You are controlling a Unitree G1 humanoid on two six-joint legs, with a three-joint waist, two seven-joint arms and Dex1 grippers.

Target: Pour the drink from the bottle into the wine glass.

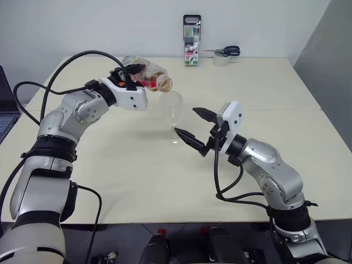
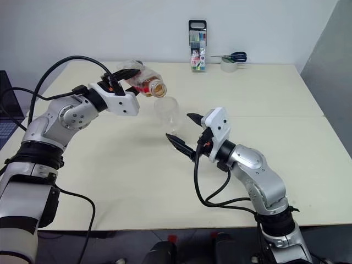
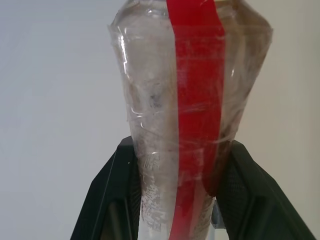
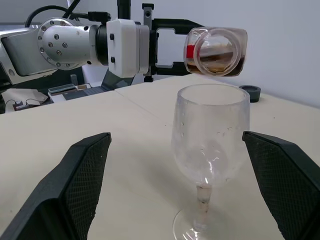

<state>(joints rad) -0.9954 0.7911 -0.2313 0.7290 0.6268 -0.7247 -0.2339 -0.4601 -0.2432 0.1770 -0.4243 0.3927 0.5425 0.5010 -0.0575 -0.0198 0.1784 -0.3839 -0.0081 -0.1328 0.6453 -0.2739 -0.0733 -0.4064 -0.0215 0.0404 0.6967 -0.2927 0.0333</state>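
My left gripper (image 1: 131, 73) is shut on the bottle (image 1: 147, 73), a clear plastic one with a red label strip (image 3: 196, 100). It holds the bottle tipped nearly level above the table, uncapped. The open mouth (image 4: 214, 50) hangs just over the rim of the wine glass (image 1: 171, 109). The amber drink (image 4: 220, 61) lies along the bottle's lower side near the mouth. The wine glass stands upright on the table, and no stream shows between mouth and rim. My right gripper (image 1: 185, 120) is open beside the glass, its fingers (image 4: 82, 170) apart from it on either side.
A tall marker-pen case (image 1: 192, 48) stands at the table's far edge, with a tape roll and blue scissors (image 1: 224, 55) next to it. A laptop corner (image 1: 4, 110) shows at the far left. The cream table (image 1: 137, 176) has a seam running to the right.
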